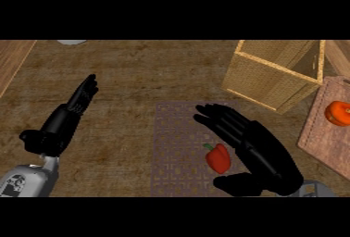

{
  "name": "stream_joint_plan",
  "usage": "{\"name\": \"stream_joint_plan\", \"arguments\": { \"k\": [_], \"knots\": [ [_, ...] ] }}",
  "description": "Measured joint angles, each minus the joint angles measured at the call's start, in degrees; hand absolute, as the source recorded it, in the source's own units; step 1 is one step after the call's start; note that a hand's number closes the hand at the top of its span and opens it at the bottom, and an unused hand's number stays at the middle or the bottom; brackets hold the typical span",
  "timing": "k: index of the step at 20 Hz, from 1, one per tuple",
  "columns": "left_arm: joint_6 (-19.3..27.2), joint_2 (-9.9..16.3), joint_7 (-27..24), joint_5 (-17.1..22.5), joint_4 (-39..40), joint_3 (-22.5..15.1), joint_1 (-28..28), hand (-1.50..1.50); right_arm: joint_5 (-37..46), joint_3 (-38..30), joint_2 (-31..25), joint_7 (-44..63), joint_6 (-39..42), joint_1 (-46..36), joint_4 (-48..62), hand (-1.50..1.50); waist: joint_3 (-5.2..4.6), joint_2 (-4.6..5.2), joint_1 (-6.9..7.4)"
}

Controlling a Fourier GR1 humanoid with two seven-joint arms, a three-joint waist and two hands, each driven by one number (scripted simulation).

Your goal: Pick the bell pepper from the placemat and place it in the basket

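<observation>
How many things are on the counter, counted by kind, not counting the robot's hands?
Bell pepper, red: 1
Orange vegetable: 1
Placemat, dark: 1
Mat, light woven: 1
Basket: 1
Pale object at the top edge, mostly hidden: 1
Total: 6

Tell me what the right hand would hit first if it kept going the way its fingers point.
Probably nothing: the right hand points up-left over the placemat, beyond it bare counter. The bell pepper lies beside the palm.

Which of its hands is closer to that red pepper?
Right. The right hand is open right beside the bell pepper on the placemat; the left hand rests far left.
</observation>
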Motion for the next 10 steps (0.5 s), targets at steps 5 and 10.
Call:
{"name": "stream_joint_plan", "arguments": {
  "k": [5, 10],
  "knots": [
    [-0.49, 0.20, 0.25, 0.00, 0.32, 0.47, -0.48, 0.00, 0.85, 0.24, -7.66, 12.34, 14.48, -4.30, -6.47, -1.50, -0.05, 0.19, -0.04],
    [-1.76, 0.70, -0.38, 0.41, 0.37, 1.48, 0.18, 0.00, -9.03, -2.68, -11.44, 23.13, 29.66, -7.00, -12.60, -1.50, 0.02, 0.46, 0.44]
  ]
}}
